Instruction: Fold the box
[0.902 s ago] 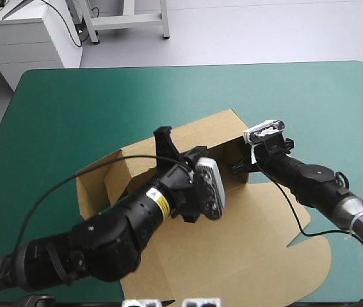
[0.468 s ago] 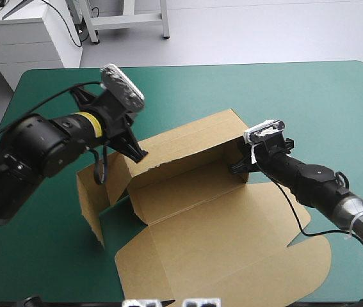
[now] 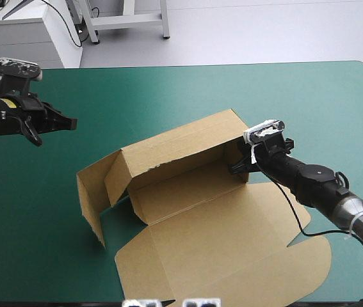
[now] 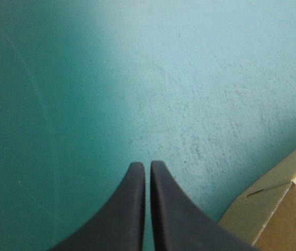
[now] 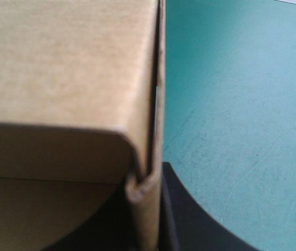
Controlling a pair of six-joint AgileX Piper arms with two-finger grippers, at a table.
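Grip on one end of box (image 3: pixel 187 185) only.
L gripper (image 3: pixel 71 121) is closed on nothing over the teal-green cover (image 3: pixel 136 96), well apart from the box, which lies to its right, long side going near-left to far-right. R gripper (image 3: pixel 237 167) is nearer & pinches the right end wall; tips hide behind board.

Robotics lab or test room, not a home. Evidence: one counter (image 3: pixel 168 83) w/ plain teal-green cover, two black robot arms working over it, and a cut brown box (image 3: pixel 200 211) as the work item. Beyond the left gripper (image 3: pixel 71 121), past the counter's far edge, is a white drawer cabinet (image 3: pixel 37 41), office/lab type. Just right of the cabinet, past the same edge, are grey metal frame legs (image 3: pixel 130 20) on a pale, smooth floor (image 3: pixel 264 32).
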